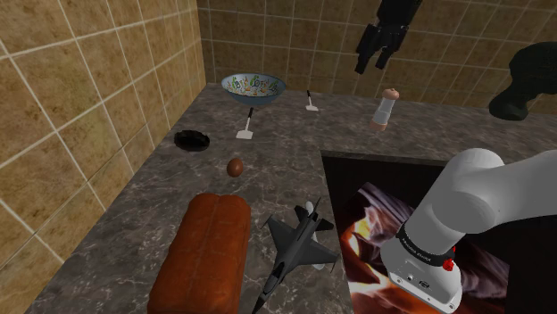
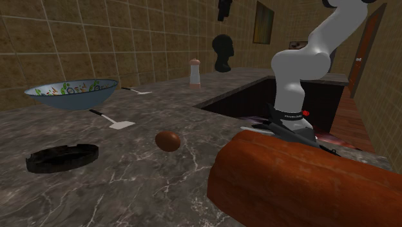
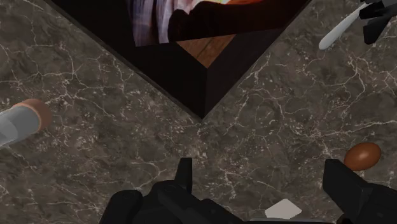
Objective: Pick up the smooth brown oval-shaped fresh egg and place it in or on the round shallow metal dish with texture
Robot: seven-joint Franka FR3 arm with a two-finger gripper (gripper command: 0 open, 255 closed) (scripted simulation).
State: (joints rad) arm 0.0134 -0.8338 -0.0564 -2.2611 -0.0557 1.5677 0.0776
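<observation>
Black fingers (image 3: pixel 343 184) hang wide apart and empty, well above the dark marbled table (image 3: pixel 95 159). The smooth brown oval egg (image 3: pixel 362 156) lies below, outside one finger. I'd centre over it, descend straight and close gently. The dark round shallow dish (image 1: pixel 192 140) waits beyond.

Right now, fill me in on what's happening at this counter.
The white arm's black gripper hangs open high above the dark marbled counter, holding nothing. The brown egg lies on the counter, apart from the shallow black dish it should go into. A reddish-brown loaf and a dark toy jet lie nearer the stand, and a patterned bowl sits by the wall. The pick has not yet begun.
</observation>
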